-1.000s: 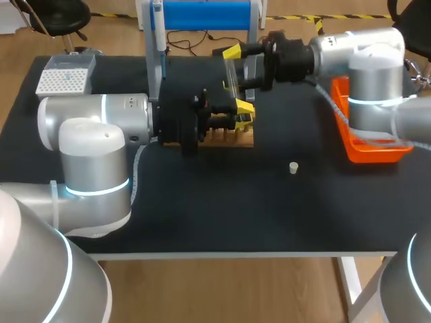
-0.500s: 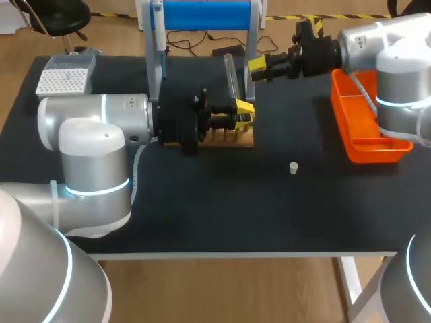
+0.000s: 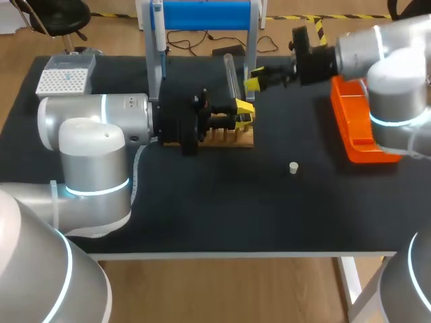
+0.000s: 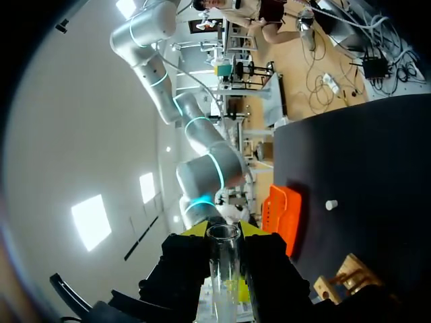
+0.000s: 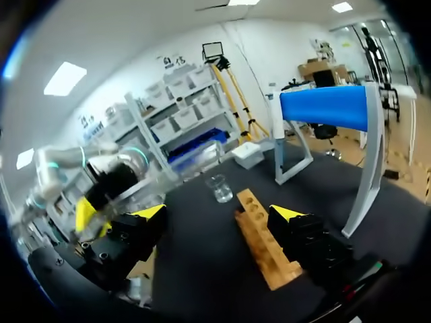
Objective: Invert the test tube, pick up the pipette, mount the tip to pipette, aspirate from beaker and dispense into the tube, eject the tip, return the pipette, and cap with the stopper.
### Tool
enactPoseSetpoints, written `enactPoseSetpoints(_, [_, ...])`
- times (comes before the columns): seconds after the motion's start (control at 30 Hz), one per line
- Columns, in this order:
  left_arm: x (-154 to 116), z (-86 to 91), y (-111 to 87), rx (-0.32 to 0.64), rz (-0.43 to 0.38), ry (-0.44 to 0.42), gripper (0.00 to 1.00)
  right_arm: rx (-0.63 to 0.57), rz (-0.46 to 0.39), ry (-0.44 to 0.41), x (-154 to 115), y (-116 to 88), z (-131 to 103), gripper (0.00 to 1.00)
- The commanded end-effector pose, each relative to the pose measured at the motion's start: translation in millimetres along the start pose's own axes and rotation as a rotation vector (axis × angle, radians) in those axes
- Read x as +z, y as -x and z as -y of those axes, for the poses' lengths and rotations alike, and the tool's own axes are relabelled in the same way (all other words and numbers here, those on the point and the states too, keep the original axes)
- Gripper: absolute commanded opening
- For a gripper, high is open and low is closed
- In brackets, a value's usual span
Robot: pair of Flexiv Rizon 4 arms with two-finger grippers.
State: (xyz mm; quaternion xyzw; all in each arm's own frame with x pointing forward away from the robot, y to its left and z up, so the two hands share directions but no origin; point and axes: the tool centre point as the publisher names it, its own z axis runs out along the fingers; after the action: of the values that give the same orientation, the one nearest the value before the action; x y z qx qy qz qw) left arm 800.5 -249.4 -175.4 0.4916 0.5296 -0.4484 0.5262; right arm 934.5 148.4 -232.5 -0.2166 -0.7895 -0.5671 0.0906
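**Three cameras, one table**

The head camera looks down on the black table from high behind the arms; the left wrist camera sits very close to the test tube, facing the orange tray; the right wrist camera faces back over the wooden rack; all three share this rack.

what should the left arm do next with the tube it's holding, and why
Probably hold the test tube still while the right gripper comes to grasp it. The left gripper is shut on it, holding it level, well above the rack, and the right gripper is open beside it, not gripping it.
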Motion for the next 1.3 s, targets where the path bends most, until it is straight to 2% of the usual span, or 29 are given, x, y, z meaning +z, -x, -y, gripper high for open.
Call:
enactPoseSetpoints(0.03, [0.8, 0.7, -0.4, 0.002, 0.002, 0.005, 0.0, -0.814, 0.063, -0.177, 7.5, 12.8, 19.5, 1.0])
enactPoseSetpoints(0.1, [0.8, 0.7, -0.4, 0.002, 0.002, 0.005, 0.0, -0.858, 0.032, -0.2, 8.6, 19.0, 24.4, 1.0])
enactPoseSetpoints(0.23, [0.8, 0.7, -0.4, 0.002, 0.002, 0.005, 0.0, -0.888, -0.059, -0.181, 8.9, 23.1, 27.6, 1.0])
enactPoseSetpoints(0.37, [0.8, 0.7, -0.4, 0.002, 0.002, 0.005, 0.0, -0.928, -0.122, -0.207, 12.2, 27.1, 35.5, 1.0])
enactPoseSetpoints(0.6, [0.8, 0.7, -0.4, 0.002, 0.002, 0.005, 0.0, -0.925, -0.207, -0.229, 25.6, 32.2, 50.8, 1.0])
enactPoseSetpoints(0.87, [0.8, 0.7, -0.4, 0.002, 0.002, 0.005, 0.0, -0.88, -0.228, -0.26, 43.0, 45.3, 60.1, 1.0])
enactPoseSetpoints(1.0, [0.8, 0.7, -0.4, 0.002, 0.002, 0.005, 0.0, -0.799, -0.218, -0.263, 45.7, 52.1, 58.8, 1.0])
enactPoseSetpoints(1.13, [0.8, 0.7, -0.4, 0.002, 0.002, 0.005, 0.0, -0.692, -0.172, -0.279, 45.7, 61.6, 56.3, 1.0])
enactPoseSetpoints(1.3, [0.8, 0.7, -0.4, 0.002, 0.002, 0.005, 0.0, -0.673, -0.18, -0.251, 43.2, 63.5, 54.8, 1.0])
